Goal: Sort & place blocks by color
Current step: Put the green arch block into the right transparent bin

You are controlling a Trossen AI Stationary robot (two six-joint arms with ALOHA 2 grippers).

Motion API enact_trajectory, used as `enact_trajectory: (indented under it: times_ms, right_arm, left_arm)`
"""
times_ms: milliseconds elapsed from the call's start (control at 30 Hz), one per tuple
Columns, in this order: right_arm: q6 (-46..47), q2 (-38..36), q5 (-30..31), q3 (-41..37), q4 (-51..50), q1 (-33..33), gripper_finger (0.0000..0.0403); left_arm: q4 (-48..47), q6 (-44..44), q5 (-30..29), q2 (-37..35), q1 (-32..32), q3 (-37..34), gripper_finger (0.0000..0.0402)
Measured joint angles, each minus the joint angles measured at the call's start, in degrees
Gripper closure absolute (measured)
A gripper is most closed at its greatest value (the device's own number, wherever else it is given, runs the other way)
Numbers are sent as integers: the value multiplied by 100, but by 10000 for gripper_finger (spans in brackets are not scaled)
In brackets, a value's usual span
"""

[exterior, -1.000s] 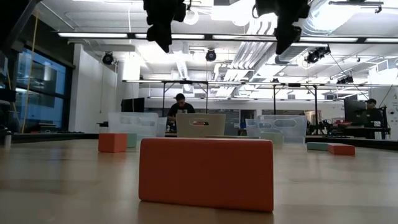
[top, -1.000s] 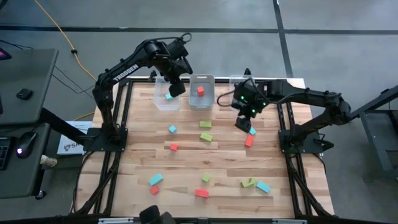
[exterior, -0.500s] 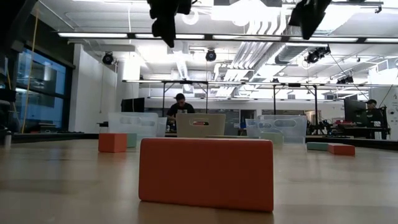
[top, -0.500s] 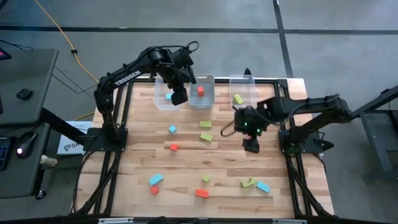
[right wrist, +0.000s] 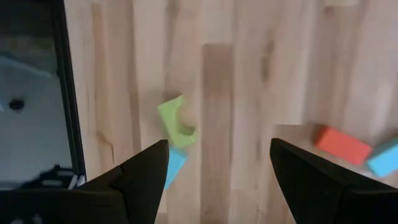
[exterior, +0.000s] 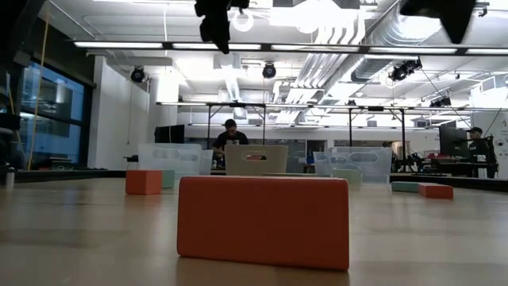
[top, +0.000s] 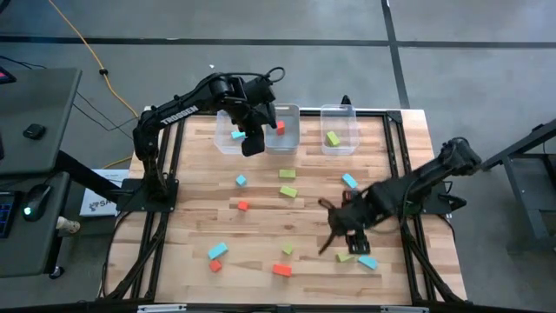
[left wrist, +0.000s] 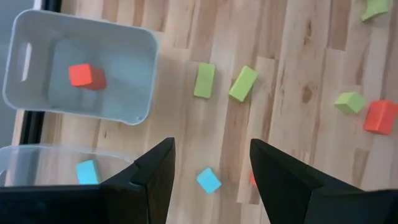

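table (top: 261, 233): wood butcher-block top, dark frame round it
L arm: reaches over far edge of table, L gripper (top: 253, 143) up in the air btwn left bin and mid bin
L claw: fingers (left wrist: 155, 171) apart, nothing btwn them, holds nothing
R arm: stretched low across near-right part of table, R gripper (top: 333, 236) above the wood near the green/blue pair
R claw: fingers (right wrist: 146, 171) spread wide, gap empty, no grip on anything
left bin (top: 222, 142): clear, far edge; one light blue block (top: 236, 135) inside
mid bin (top: 288, 144): opaque grey, beside left bin; one red block (top: 280, 127) inside
right bin (top: 344, 147): clear, far right; one green block (top: 333, 138) inside
loose blocks, mid table: blue cube (top: 241, 181), red cube (top: 243, 206), two green bars (top: 287, 190) close together, blue bar (top: 349, 181) below right bin
loose blocks, near edge: blue bar + red cube pair (top: 217, 251) near left, small green cube (top: 287, 249), red bar (top: 281, 269) nearest cam, fills centre of low view
under R claw: notched green block (right wrist: 176, 120) touching a blue bar (right wrist: 176, 163)
bkgd: person (exterior: 230, 135) seated behind bins, low view only
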Motion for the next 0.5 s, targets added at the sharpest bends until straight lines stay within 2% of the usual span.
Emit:
enact_trajectory:
  times_ms: [267,500]
  right_arm:
    - [124,703,44,0,245,596,132]
    - [190,1249,28,0,728,842,132]
  left_arm:
    - [2,-151,0,2,-375,0,217]
    - [4,-294,-26,4,-553,0,218]
